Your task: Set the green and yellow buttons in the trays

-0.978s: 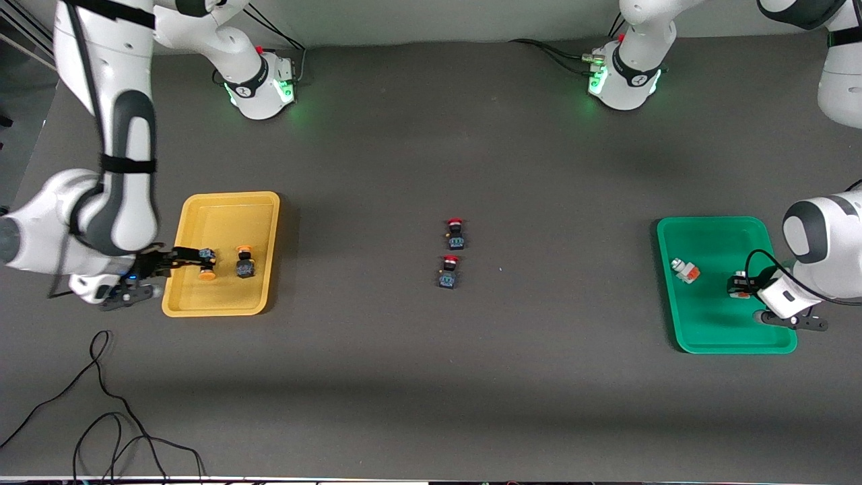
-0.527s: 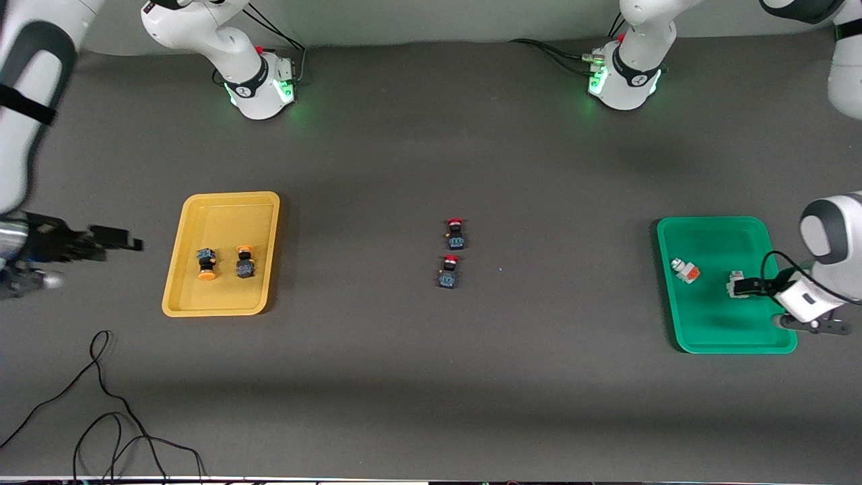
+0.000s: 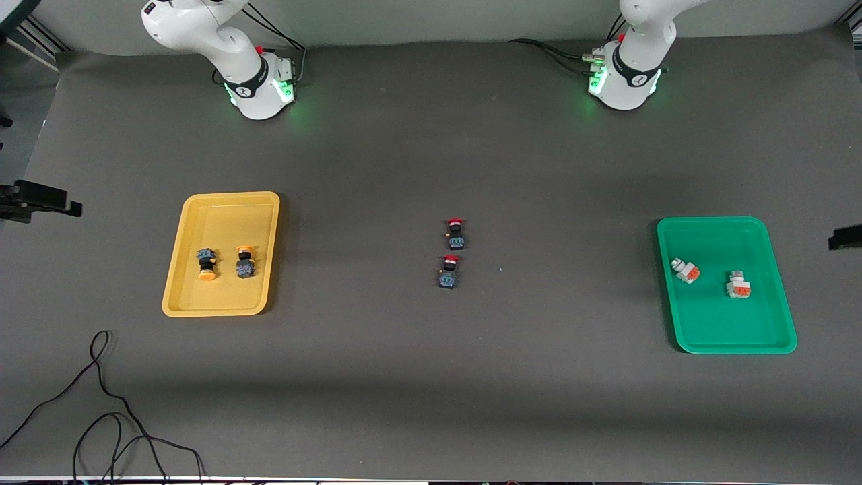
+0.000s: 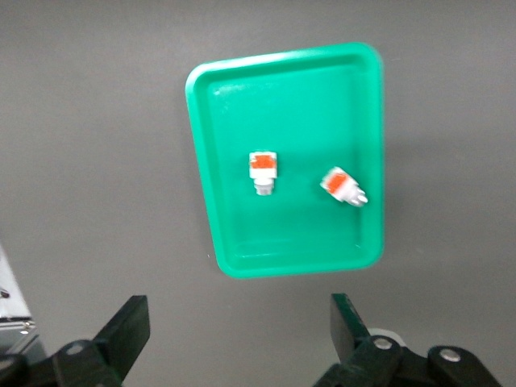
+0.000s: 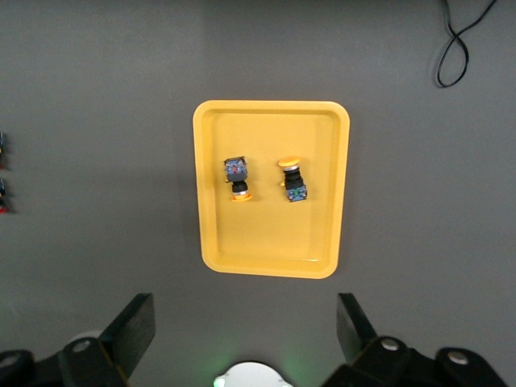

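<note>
Fingers of both my left gripper (image 4: 234,339) and right gripper (image 5: 246,339) released, empty; white-bodied buttons (image 3: 739,285) in green plastic tray (image 3: 768,340), orange-capped buttons (image 3: 206,263) in yellow plastic tray (image 3: 215,310).

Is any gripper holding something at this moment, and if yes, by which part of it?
Nothing is held. The left gripper and the right gripper are both open and empty, one high over the green tray, one over the yellow tray.

No readable text anywhere. The white robot bases with green lights (image 3: 259,84) carry a small round dark logo on the collar, too small to make out. Nothing printed on the shallow yellow plastic tray (image 3: 195,303), the shallow green plastic tray (image 3: 774,337), or the tiny push-button switches.
</note>
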Available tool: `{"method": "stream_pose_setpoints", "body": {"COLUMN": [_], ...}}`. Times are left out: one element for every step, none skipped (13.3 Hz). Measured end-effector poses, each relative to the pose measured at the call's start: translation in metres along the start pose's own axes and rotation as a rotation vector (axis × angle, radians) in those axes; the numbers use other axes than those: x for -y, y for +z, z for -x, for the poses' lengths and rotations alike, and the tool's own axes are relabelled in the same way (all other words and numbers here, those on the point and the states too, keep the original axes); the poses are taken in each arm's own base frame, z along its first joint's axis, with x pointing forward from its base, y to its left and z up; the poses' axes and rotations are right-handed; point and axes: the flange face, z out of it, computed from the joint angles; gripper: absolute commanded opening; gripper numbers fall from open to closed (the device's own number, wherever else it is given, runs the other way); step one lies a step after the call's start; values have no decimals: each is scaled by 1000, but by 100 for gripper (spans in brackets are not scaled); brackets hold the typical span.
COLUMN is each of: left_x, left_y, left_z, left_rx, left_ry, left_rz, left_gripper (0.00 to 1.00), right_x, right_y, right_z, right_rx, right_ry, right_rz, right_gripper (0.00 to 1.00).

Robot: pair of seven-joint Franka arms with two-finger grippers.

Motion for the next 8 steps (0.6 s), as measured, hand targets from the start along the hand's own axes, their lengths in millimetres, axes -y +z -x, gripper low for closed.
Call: {"method": "stream_pose_setpoints", "body": {"left_x": [-21,-44,-69,-90,-110,-130,-145,-155], "left_y": [-32,-58,-78,-90,-94,-94,-92,-89], "left_z": [12,22,29,31,29,25,22,19], "left_rx": [-27,-54,-78,-95,-104,-105,-102,-100], "left_ry": [23,45,62,74,92,110,115,119], "left_rz": [-15,-30,-43,-50,-51,-45,-35,-28], "left_gripper": [100,100,100,100,100,100,100,100], "right_x": [8,12,13,14,16,21,25,27], "right_y": [1,2,3,3,4,8,13,17], "right_z": [-1,-2,-2,-3,-4,-6,-10,-14], "right_rx": [3,5,6,7,9,16,26,37], "right_ry": [26,42,52,70,90,97,99,101], "right_rz": [4,7,8,9,8,6,7,13], "right_gripper": [100,100,100,100,100,100,100,100]}}
